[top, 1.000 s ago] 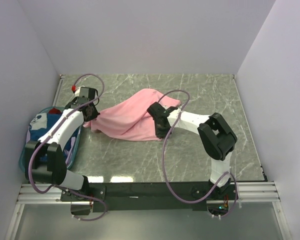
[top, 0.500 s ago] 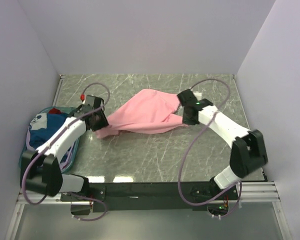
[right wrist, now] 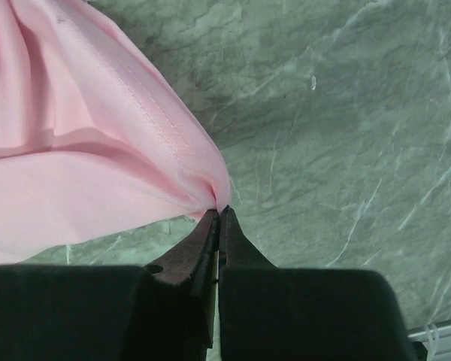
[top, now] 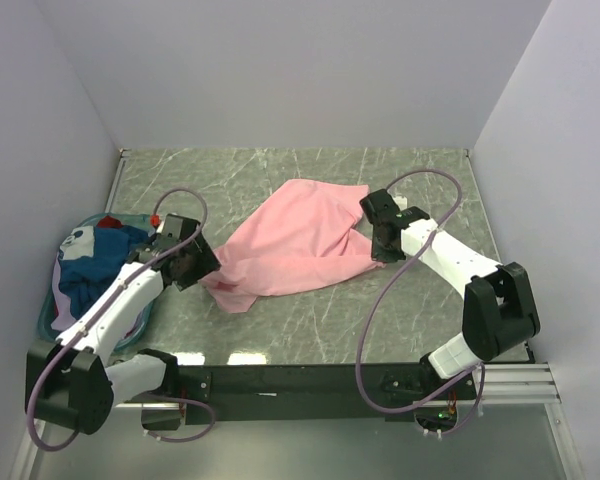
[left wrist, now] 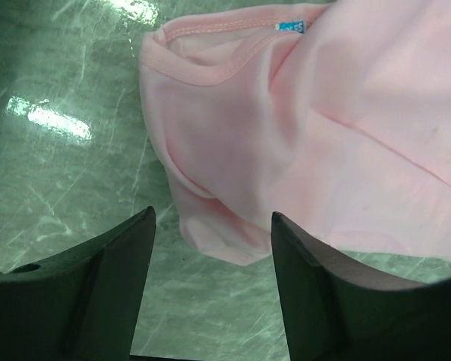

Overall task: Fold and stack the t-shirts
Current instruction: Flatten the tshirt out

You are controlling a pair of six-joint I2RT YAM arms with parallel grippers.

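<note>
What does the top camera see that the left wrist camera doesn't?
Only the top view shows the teal plastic basket of bunched blue, white and red shirts, and the right gripper holding the light pink cloth t-shirt. Only the left wrist view shows the small blue neck label and the left gripper standing open. Both show that shirt on the green marbled table.

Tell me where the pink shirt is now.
Top view: the pink shirt lies at the middle of the table, its right edge pinched in the right pincer, its left end just beyond the open left pincer.
</note>
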